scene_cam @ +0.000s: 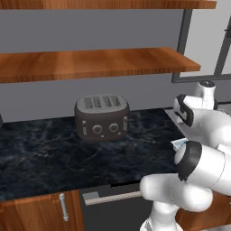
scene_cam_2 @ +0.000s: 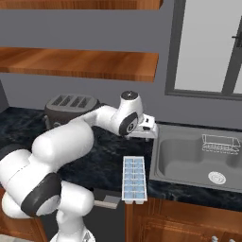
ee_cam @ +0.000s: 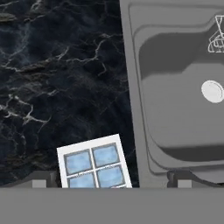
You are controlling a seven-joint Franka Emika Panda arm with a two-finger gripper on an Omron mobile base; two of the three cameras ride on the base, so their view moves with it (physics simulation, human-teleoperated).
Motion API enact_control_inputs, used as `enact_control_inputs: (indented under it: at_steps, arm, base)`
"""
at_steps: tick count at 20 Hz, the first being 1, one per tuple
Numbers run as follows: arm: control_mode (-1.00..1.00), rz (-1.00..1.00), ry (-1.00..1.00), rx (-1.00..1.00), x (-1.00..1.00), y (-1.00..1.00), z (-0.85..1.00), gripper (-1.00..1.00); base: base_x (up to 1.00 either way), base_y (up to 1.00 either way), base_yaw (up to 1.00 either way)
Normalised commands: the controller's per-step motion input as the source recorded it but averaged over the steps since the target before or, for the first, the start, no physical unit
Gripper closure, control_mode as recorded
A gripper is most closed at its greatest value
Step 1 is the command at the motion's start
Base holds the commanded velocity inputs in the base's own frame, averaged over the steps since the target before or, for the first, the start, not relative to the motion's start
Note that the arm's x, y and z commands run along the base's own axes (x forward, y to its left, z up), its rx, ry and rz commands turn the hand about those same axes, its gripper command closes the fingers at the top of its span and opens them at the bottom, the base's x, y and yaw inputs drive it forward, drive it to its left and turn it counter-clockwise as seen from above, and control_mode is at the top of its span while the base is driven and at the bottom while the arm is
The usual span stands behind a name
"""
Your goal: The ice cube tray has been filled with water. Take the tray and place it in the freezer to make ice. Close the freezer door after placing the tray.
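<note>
The ice cube tray (scene_cam_2: 134,179) is a long white tray with two rows of pale-blue cells. It lies on the dark marble counter (scene_cam_2: 106,156) beside the sink's left rim, one end reaching the counter's front edge. My gripper (scene_cam_2: 143,134) hangs above the counter just beyond the tray's far end, not touching it. In the hand view the tray's end (ee_cam: 94,164) shows at the bottom between my gripper's (ee_cam: 111,181) two dark fingertips (ee_cam: 39,180), which stand wide apart and open with nothing held. A corner of the tray (scene_cam: 180,143) peeks past my arm. The freezer is out of view.
A grey sink (scene_cam_2: 198,156) lies right of the tray, with a wire dish rack (scene_cam_2: 220,143) at its back. A dark four-slot toaster (scene_cam: 102,117) stands at the counter's rear. Wooden shelves (scene_cam: 90,63) hang above. A window (scene_cam_2: 208,47) is behind the sink.
</note>
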Motion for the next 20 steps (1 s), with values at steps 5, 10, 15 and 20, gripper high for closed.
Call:
enact_control_inputs:
  at_steps: [5, 10, 15, 20]
  arm:
    - [-1.00, -0.24, -0.20, 0.00, -1.00, -0.23, 0.01, -1.00]
    - [-1.00, -0.19, -0.32, 0.00, -1.00, -0.19, 0.02, -1.00]
    - [-1.00, -0.15, -0.33, 0.06, -1.00, -0.05, 0.14, -1.00]
    - [-1.00, -0.18, -0.22, 0.20, -1.00, 0.00, 0.18, -1.00]
  base:
    - [0.00, 0.00, 0.00]
    - [0.00, 0.00, 0.00]
    - [0.00, 0.00, 0.00]
    - [0.00, 0.00, 0.00]
